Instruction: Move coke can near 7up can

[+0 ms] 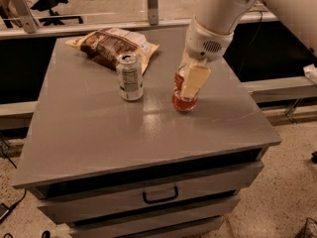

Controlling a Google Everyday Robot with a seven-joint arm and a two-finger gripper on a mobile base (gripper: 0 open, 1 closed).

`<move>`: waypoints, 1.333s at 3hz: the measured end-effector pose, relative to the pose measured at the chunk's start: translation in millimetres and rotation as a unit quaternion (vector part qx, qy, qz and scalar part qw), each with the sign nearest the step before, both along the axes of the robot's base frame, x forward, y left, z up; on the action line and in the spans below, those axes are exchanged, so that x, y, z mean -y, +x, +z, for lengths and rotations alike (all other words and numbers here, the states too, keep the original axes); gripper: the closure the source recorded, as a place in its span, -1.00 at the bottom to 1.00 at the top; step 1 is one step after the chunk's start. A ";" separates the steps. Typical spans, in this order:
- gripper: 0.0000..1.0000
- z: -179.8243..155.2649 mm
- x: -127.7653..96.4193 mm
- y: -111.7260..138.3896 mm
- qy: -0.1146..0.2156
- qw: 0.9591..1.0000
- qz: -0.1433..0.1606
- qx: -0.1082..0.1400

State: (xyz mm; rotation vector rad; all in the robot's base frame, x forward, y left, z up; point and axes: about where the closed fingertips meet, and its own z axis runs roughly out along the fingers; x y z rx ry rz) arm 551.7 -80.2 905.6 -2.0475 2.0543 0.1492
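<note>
The coke can, red-orange, is held in my gripper near the middle right of the grey table top. The cream fingers are shut around it and cover most of it; the can leans a little and its base is at the table surface. The 7up can, silvery-white and pale green, stands upright to the left of the coke can, about a can's width of bare table between them. My white arm comes down from the upper right.
A brown and cream snack bag lies flat at the back of the table, just behind the 7up can. The table has a drawer with a black handle at the front. A rail and glass partition run behind the table.
</note>
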 end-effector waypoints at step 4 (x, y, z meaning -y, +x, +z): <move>0.17 0.3 -59.3 26.9 -0.007 0.998 0.059 -0.007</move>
